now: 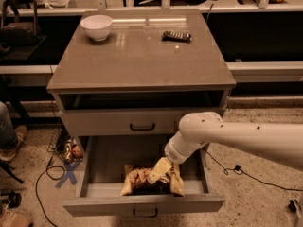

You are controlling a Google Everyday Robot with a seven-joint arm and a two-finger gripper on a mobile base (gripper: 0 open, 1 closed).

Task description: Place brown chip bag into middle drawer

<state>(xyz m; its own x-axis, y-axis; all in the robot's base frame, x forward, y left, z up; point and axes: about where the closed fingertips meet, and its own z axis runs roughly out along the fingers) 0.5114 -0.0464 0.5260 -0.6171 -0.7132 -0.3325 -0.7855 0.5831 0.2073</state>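
Observation:
The brown chip bag (142, 182) lies inside the open drawer (144, 205), near its front wall, slightly right of centre. The drawer is the lowest one of the grey cabinet and is pulled far out. My gripper (159, 170) reaches down into the drawer from the right, at the end of the white arm (199, 134). It sits on the bag's upper right part and touches it. The gripper hides part of the bag.
The drawer above (142, 126) is closed. A white bowl (96, 26) and a small black remote (176, 36) stand on the cabinet top (137, 60). Cables and a blue cross mark (68, 173) lie on the floor at left. A person's shoe (12, 141) is at far left.

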